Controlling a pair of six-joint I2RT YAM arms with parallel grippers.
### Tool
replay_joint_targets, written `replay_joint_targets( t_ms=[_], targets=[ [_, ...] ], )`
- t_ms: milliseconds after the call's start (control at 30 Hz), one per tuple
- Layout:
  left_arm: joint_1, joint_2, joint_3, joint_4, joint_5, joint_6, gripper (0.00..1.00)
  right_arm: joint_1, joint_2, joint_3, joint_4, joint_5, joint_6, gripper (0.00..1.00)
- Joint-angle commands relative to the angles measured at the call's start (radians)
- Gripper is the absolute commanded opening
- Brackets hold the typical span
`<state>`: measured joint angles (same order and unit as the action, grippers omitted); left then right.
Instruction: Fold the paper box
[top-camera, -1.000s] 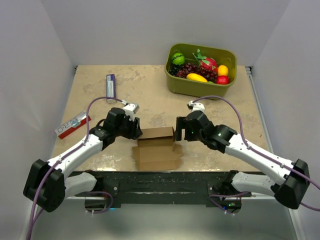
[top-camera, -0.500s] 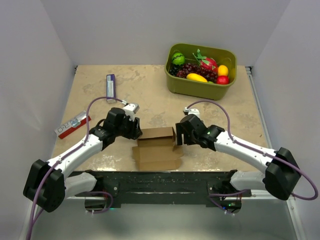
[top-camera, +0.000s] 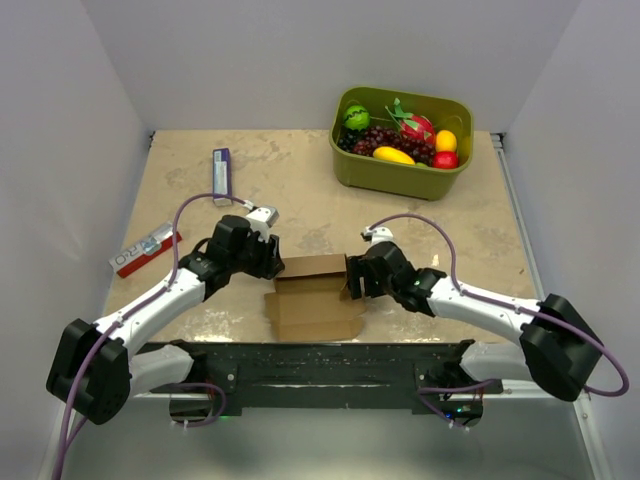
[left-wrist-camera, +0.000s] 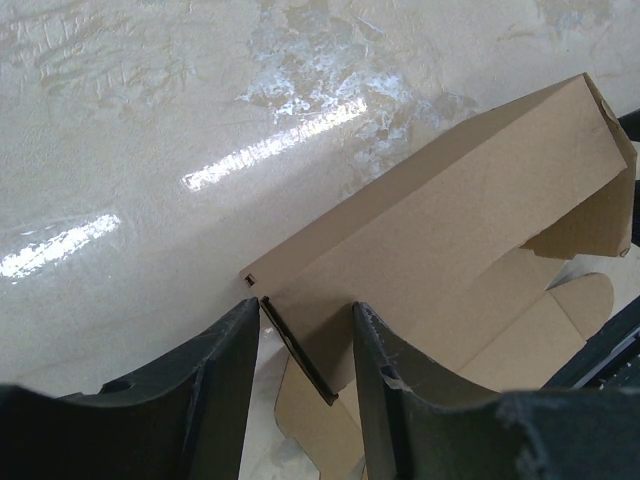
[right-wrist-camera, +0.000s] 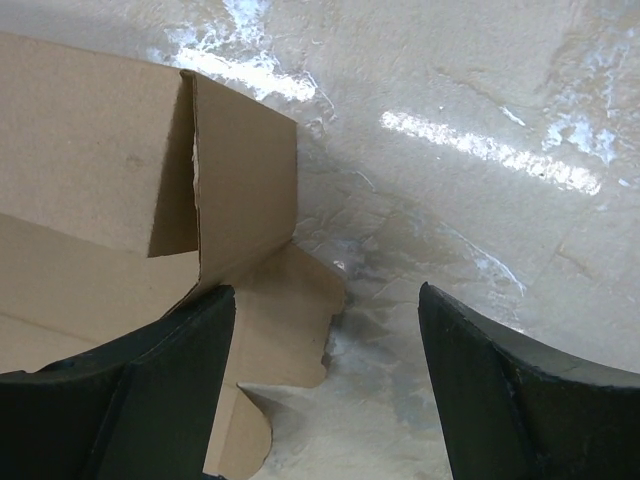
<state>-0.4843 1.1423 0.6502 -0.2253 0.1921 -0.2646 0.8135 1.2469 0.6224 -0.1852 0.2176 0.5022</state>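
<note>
When taken from the top external view, the paper box (top-camera: 315, 295) is found at 6 o'clock on the worktop (top-camera: 290, 170), near the arm bases. It is half-formed: the far long wall is raised and the near panel is flat. The left gripper (top-camera: 277, 266) is set at the box's 9 o'clock end and the right gripper (top-camera: 351, 282) at its 3 o'clock end. A green bin (top-camera: 395, 178) is seen at 1 o'clock, a slim purple-and-white box (top-camera: 222, 172) at 10 o'clock and a red-and-white box (top-camera: 145, 250) at 9 o'clock, all well apart from the box.

Left wrist view: the left fingers (left-wrist-camera: 225, 380) are held part-way apart. A thin end flap (left-wrist-camera: 300, 355), seen edge-on, is straddled but not pinched, so nothing is grasped. The raised wall (left-wrist-camera: 450, 210) runs off toward 2 o'clock.

Right wrist view: the right fingers (right-wrist-camera: 490, 400) are spread wide and released. Only a flat tab (right-wrist-camera: 290, 330) and bare worktop are seen between them. An upright corner flap (right-wrist-camera: 245, 190) stands just beside the 9 o'clock finger.

The step in hand is judged to be turning in the end flaps so the side walls can be stood up; the task is partly done. For the next move, the right-end flap is judged to need catching or pushing inward by the right fingers. The left end would need steadying so the box is not slid across the worktop.
</note>
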Motion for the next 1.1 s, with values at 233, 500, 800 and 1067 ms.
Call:
replay_joint_targets(
  t_ms=[233, 500, 800, 1067],
  targets=[
    [0.006, -0.003, 0.019, -0.006, 0.023, 0.050, 0.46, 0.009, -0.072, -0.148, 0.401, -0.041, -0.136, 0.77],
    [0.006, -0.003, 0.020, -0.006, 0.024, 0.056, 0.46, 0.009, -0.061, -0.208, 0.561, -0.058, -0.195, 0.76],
    [0.006, -0.003, 0.020, -0.006, 0.026, 0.059, 0.45, 0.013, 0.037, -0.233, 0.723, -0.080, -0.208, 0.72],
    [0.006, 0.002, 0.022, -0.006, 0.030, 0.064, 0.45, 0.029, 0.051, -0.274, 0.815, -0.029, -0.191, 0.63]
  ],
)
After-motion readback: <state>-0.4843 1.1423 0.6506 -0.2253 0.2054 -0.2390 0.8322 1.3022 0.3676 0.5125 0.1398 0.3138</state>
